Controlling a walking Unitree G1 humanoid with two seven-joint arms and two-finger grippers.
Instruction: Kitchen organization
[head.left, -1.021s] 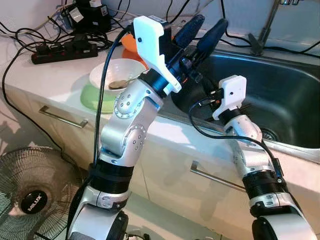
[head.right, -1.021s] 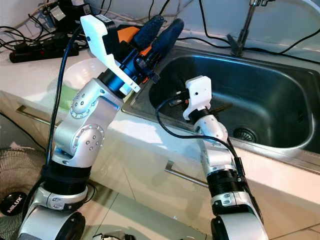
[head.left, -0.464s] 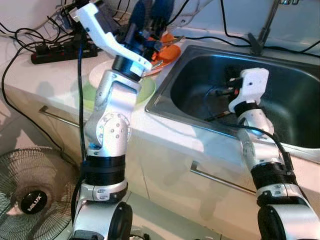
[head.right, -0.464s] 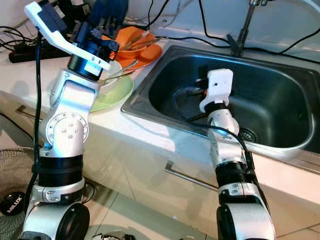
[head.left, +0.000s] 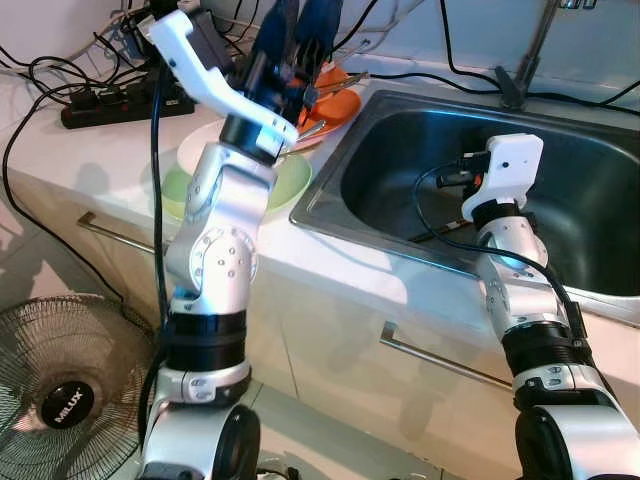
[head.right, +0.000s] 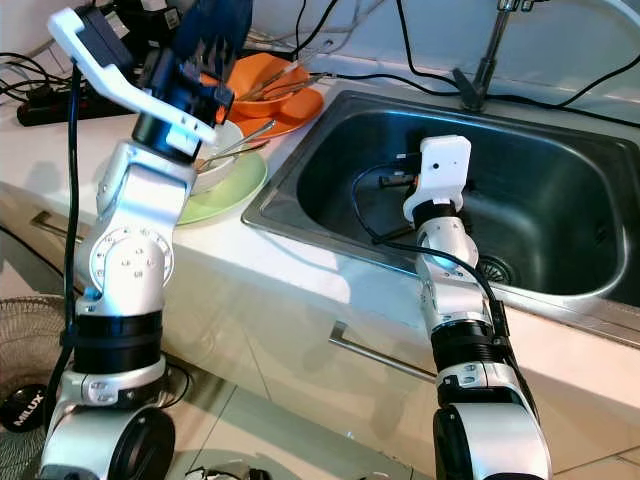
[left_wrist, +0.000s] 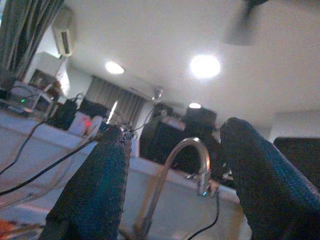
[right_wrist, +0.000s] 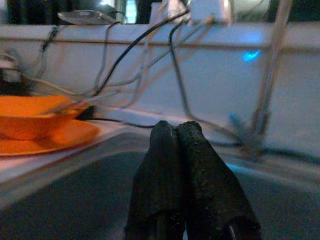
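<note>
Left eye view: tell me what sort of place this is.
A home kitchen, most likely: a steel sink with a faucet set in a counter, with stacked dishes, an orange plate among them.

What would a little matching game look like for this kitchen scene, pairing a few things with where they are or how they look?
Things:
1. left gripper
2. right gripper
3. orange bowl
4. floor fan

States or places:
A. on the floor by the cabinet
B. fingers pressed together, over the sink
C. fingers spread apart, raised above the counter
D. on an orange plate beside the sink

Pairs: 1-C, 2-B, 3-D, 4-A
</note>
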